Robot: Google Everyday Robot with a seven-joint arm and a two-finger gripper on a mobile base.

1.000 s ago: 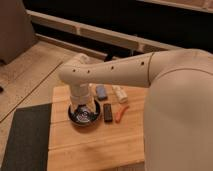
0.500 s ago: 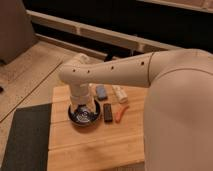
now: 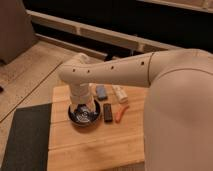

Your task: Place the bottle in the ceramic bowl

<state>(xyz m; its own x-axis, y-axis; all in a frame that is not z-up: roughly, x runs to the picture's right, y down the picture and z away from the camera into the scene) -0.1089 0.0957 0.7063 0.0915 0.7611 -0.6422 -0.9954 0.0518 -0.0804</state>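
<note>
one: little seems to have been moved in the last second. is that right?

two: yes. the gripper (image 3: 83,106) is found in the same place as a second ago, hung low right over the ceramic bowl (image 3: 94,120). the arm (image 3: 115,72) has not been shifted. nothing on the wooden table (image 3: 95,147) has been shifted either.

one: what is meant by that for the job?

two: the job is judged to be at a pause. a step may have just been done, or one may be about to be started. which it is cannot be told.

one: is something held by the gripper?

two: that cannot be told. its end is hidden by the thick wrist above it, and it is lost against the dark bowl under it.

one: where is the bottle?

two: a small whitish bottle (image 3: 119,93) is seen lying on the table. it is off to the side of the gripper and a bit farther back, just past the blue block (image 3: 101,91). the bowl is not touched by it. so the bottle is judged not to be in the bowl yet. it would have to be reached and picked up first.

one: what else is near the gripper?

two: a black bar (image 3: 107,112) is laid just beside the bowl. an orange stick (image 3: 120,114) is laid just past that.

one: can any words be read?

two: no. no name, label or writing can be made out on anything.
</note>
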